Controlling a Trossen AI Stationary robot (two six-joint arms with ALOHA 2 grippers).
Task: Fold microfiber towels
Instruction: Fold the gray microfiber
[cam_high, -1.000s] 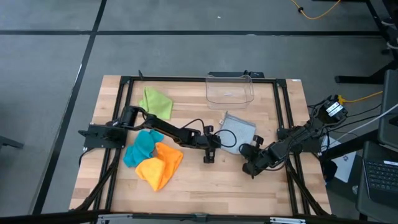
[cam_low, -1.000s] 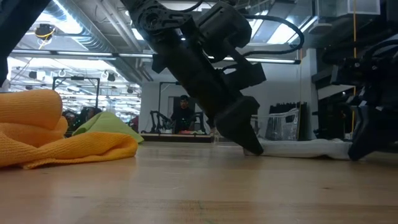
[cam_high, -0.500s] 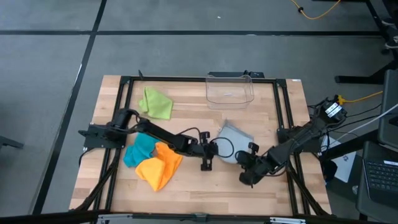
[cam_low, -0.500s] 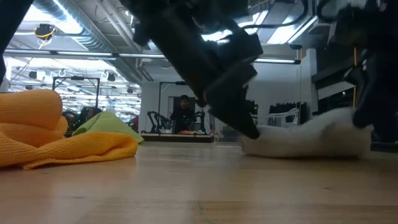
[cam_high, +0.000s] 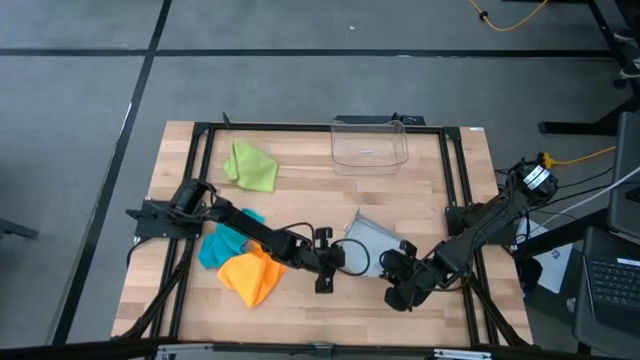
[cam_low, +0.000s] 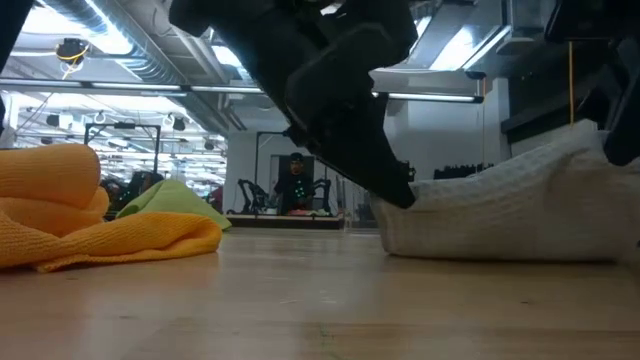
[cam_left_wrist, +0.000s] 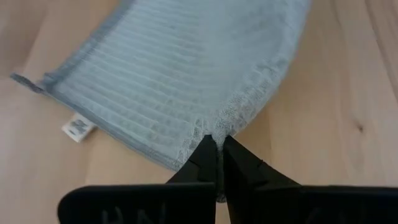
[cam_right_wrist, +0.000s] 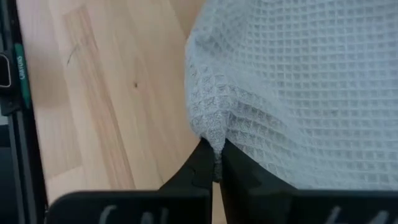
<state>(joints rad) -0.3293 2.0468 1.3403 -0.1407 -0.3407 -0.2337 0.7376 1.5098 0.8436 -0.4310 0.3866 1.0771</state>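
The light grey towel (cam_high: 372, 236) lies right of the table's middle, with both grippers shut on its near end. My left gripper (cam_high: 343, 250) has the near left corner and my right gripper (cam_high: 397, 258) the near right one. In the low view the grey towel (cam_low: 500, 215) rises toward the right, and its lower part rests on the wood. The lime green towel (cam_high: 250, 165) lies at the far left. The teal towel (cam_high: 224, 240) and the orange towel (cam_high: 250, 276) are heaped together at the near left. My left gripper pinches the grey towel's hemmed corner (cam_left_wrist: 208, 132) between its two fingers, slanting down from the table's left. That corner is raised a little, and the cloth beyond it lies spread on the wood. My right gripper pinches a bunched corner (cam_right_wrist: 214, 138) of the grey towel between its two fingertips, slanting down from the table's right. The cloth is gathered at the fingers and lifted, draping away toward the table.
A clear plastic bin (cam_high: 370, 146) stands at the far edge beyond the grey towel. A black frame (cam_high: 200, 130) runs around the tabletop. Bare wood shows along the near edge between the orange towel and my right arm.
Both grippers have moved toward the table's near edge and risen a little, staying shut on the grey towel. The towel has slid toward the near edge with them. Its near end is now lifted higher while its far part still lies on the wood.
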